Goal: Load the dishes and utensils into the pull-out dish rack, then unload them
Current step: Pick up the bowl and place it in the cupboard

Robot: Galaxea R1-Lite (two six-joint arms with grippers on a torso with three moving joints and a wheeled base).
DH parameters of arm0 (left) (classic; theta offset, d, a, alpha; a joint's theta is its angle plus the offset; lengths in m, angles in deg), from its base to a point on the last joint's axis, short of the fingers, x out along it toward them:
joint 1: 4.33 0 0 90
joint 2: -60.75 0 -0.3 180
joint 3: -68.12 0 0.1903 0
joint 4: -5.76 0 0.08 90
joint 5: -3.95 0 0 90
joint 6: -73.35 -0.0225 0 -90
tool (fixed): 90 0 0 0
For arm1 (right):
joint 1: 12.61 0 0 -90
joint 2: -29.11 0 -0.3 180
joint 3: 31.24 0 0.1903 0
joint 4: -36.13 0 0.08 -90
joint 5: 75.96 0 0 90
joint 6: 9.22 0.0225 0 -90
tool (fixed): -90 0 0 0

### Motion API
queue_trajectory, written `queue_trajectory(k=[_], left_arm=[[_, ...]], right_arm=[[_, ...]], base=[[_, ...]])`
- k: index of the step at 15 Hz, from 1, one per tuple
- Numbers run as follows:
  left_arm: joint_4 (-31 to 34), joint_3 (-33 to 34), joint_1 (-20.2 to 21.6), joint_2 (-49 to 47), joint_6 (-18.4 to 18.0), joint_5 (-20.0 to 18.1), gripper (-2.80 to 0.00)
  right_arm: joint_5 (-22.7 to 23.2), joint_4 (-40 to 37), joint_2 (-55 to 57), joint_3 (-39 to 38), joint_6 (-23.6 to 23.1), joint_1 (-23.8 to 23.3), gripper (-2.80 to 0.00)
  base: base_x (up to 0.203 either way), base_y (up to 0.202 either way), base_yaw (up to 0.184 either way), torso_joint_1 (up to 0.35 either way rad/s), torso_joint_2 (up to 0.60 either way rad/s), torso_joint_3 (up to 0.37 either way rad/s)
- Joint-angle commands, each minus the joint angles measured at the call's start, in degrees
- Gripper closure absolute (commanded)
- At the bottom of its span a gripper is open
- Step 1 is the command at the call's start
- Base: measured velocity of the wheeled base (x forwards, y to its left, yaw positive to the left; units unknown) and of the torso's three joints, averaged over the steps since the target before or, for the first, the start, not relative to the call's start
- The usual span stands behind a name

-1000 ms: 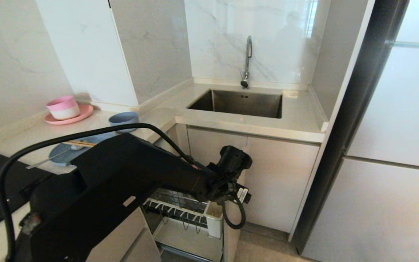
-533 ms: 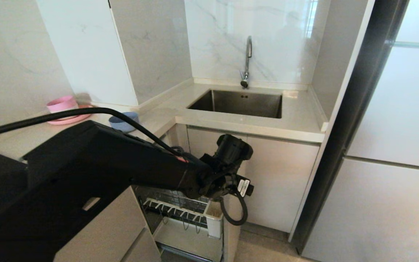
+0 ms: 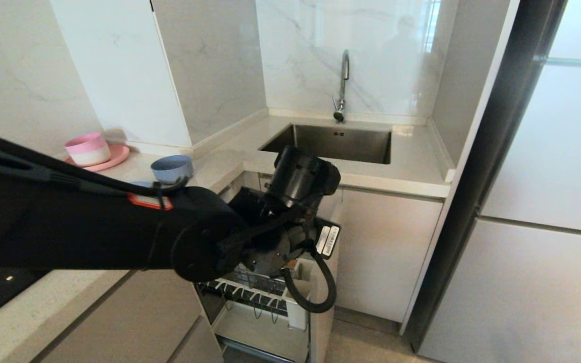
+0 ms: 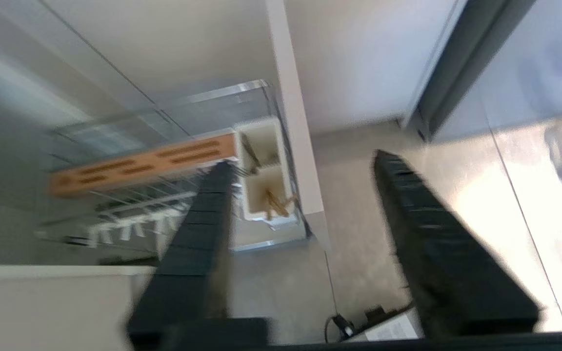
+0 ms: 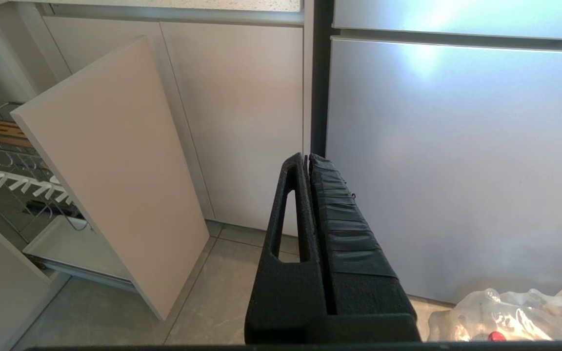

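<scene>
Left hand [image 4: 300,161] is hanging over the pulled-out dish rack [image 4: 164,204], fingers [image 4: 203,219] clearly apart with nothing between them, so it's empty. Looking down from the wrist, the white utensil cup [image 4: 264,180] sits at the rack's front corner, next to the slotted wooden strip [image 4: 144,163], and there are wooden chopsticks [image 4: 276,204] standing in one of its pockets. Something darker shows in the other pocket, could be the spoon but I can't tell.

Up on the counter [image 3: 220,161] the blue bowl [image 3: 171,168] sits near the corner, with the pink bowl [image 3: 88,148] on its pink plate [image 3: 114,159] further back. The blue plate is mostly hidden behind the arm.

My guess is the next job is fetching a dish from the counter. To do that well: lift straight clear of the rack wires before swinging over, come at the bowl from above and pinch its rim, not the whole body. Keep wide of the pink set so it doesn't get knocked.

Right hand [image 5: 309,168] is parked low by the fridge, fingers pressed together, holding nothing.
</scene>
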Motion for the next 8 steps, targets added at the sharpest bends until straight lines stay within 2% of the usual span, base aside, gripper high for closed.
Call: queue_trajectory(k=[1, 6, 8], left_arm=[[0.1, 1.9, -1.4, 6.7, 0.0, 1.8, 0.00], [0.3, 9.7, -2.2, 21.2, -0.1, 6.9, 0.00], [0.4, 13.1, 1.2, 27.7, -0.4, 7.6, 0.00]], right_arm=[[0.0, 0.0, 0.0, 0.0, 0.0, 0.0, 0.00], [0.0, 0.0, 0.1, 0.0, 0.0, 0.0, 0.00], [0.0, 0.0, 0.1, 0.0, 0.0, 0.0, 0.00]], base=[[0.000, 0.000, 0.000, 0.000, 0.00, 0.000], [0.000, 0.000, 0.000, 0.000, 0.00, 0.000], [0.000, 0.000, 0.000, 0.000, 0.00, 0.000]])
